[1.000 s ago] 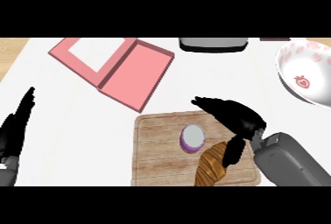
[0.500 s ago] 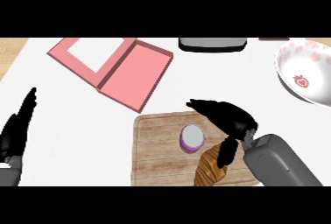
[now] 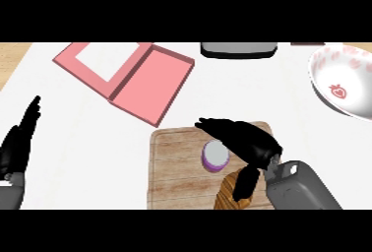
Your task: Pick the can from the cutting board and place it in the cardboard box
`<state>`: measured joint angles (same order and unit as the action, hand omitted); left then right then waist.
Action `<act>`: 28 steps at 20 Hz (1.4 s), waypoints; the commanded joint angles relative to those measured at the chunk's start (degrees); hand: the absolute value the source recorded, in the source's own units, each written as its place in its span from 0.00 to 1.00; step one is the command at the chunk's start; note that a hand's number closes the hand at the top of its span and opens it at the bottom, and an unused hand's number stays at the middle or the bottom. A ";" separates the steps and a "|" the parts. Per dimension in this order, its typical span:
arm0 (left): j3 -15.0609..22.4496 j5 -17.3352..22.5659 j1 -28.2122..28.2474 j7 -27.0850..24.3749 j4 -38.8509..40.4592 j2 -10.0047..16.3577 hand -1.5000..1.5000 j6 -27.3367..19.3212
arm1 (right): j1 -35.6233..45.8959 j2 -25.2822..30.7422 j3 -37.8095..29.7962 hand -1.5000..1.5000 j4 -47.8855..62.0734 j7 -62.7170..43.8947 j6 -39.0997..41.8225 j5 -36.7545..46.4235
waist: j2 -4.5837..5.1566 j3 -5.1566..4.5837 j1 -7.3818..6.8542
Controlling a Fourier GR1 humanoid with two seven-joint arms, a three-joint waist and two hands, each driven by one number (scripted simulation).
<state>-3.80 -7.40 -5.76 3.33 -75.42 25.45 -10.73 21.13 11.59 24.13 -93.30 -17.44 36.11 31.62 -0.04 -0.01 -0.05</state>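
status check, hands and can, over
Right hand open, arched beside can. Left hand open, resting at left edge. Can on cutting board, bread beside it. Cardboard box open, nothing between it and board.

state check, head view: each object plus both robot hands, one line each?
cutting board: lying flat.
can: upright on the cutting board, not lifted.
cardboard box: open, beyond the board.
right robot hand: open, cupped beside the can; contact unclear.
left robot hand: open, resting at the view's left edge.
bowl: upright, at the right edge.
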 commanded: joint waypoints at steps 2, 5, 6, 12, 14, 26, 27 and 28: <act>-0.56 -1.48 2.18 -1.09 -1.11 -2.74 0.50 0.54 | -2.82 -4.25 2.12 0.00 -2.50 -1.41 0.41 3.23 | -0.01 0.01 -0.09; -0.51 -2.93 0.88 2.26 -2.80 -2.78 0.50 0.33 | 1.12 -2.76 -0.35 0.00 0.54 -2.19 5.21 3.29 | 0.04 0.01 -0.15; -0.84 -2.40 0.03 3.36 -3.18 -2.07 0.50 1.03 | -0.41 -4.23 1.84 0.00 -3.86 -8.39 7.61 3.18 | -0.03 0.00 0.00; -2.86 -2.84 -0.44 0.08 -0.32 -2.45 0.50 2.54 | -2.35 -5.61 3.42 0.00 6.81 -2.77 0.05 10.42 | 0.08 0.01 -0.06; -3.25 -2.82 1.99 1.73 -3.85 -2.91 0.50 3.37 | -1.25 -6.81 2.24 0.00 7.57 -3.50 1.36 10.93 | 0.03 0.02 -0.19; -3.86 -5.70 1.82 -1.48 -2.03 -4.76 0.50 2.02 | 4.01 -6.96 2.22 1.00 10.18 3.20 -14.80 24.29 | -0.02 0.01 -0.17; -4.99 -4.05 -0.84 2.34 -1.49 -3.49 0.50 4.36 | 2.70 -5.27 2.06 1.00 13.71 7.19 -19.60 26.11 | 0.05 0.02 -0.14; -4.81 -4.67 1.98 -0.68 -2.06 -4.63 0.50 3.17 | 3.02 -7.51 2.52 1.00 10.51 4.19 -18.47 26.43 | -0.01 0.01 -0.17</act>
<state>-8.31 -11.72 -5.54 3.45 -76.62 21.80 -7.22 23.75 5.17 26.54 -81.60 -12.70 20.55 54.83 -0.11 -0.02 -0.20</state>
